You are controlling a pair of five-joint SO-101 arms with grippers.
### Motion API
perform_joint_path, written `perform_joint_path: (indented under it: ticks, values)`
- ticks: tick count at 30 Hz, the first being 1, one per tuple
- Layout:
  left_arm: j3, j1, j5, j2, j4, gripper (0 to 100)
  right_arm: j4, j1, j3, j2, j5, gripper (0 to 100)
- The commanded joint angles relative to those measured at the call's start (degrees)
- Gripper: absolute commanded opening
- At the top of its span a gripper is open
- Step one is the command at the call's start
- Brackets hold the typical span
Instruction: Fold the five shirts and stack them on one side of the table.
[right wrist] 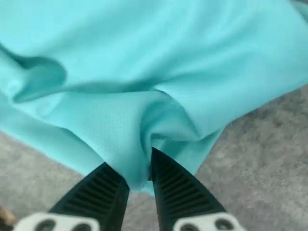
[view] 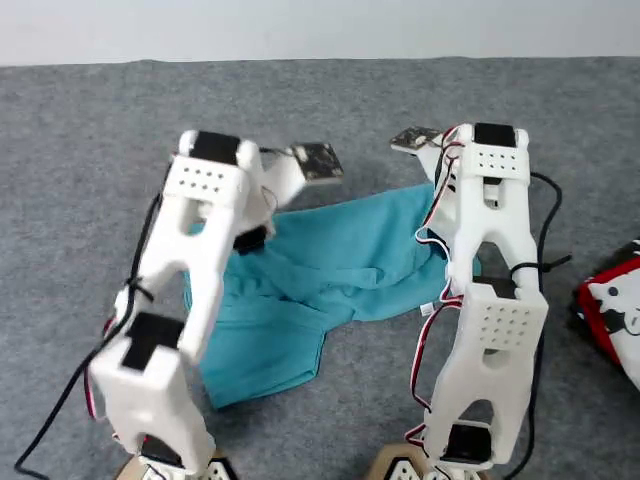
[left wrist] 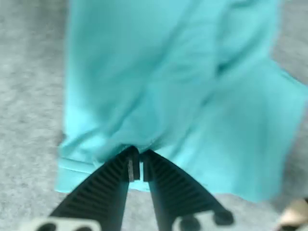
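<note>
A teal shirt [view: 330, 265] lies crumpled and partly lifted on the grey table between the two arms. In the left wrist view my left gripper [left wrist: 136, 158] is shut on the shirt's hem [left wrist: 96, 159], and the cloth [left wrist: 168, 86] stretches away from the fingertips. My right gripper [right wrist: 137, 166] is shut on a bunched fold of the same shirt [right wrist: 144, 72], with fabric pinched between its black ribbed fingers [right wrist: 168, 187]. From above, the left arm [view: 200, 220] stands over the shirt's left edge and the right arm [view: 485, 230] over its right edge.
A red, white and black shirt [view: 615, 310] lies at the table's right edge. The grey felt table top [view: 90, 130] is bare to the left and along the back. A pale wall runs behind the table.
</note>
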Motion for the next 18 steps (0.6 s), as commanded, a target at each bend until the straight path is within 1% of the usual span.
perform_joint_path:
  ticks: [1,9,12,18]
  values:
    - [9.01,1.23,-0.26,-10.55,1.93,0,2.15,0.57,-0.53,-5.67,-0.09,0.9]
    - [26.42,1.41,-0.18,-19.87,1.93,0,2.24,2.33,0.7,-5.76,0.44,0.9]
    - [31.52,1.23,-0.18,-22.24,1.93,0,2.33,2.42,3.78,-6.29,2.37,0.9]
    - [39.96,1.14,-0.18,-27.87,1.93,0,2.33,3.3,5.27,-6.29,2.64,0.9]
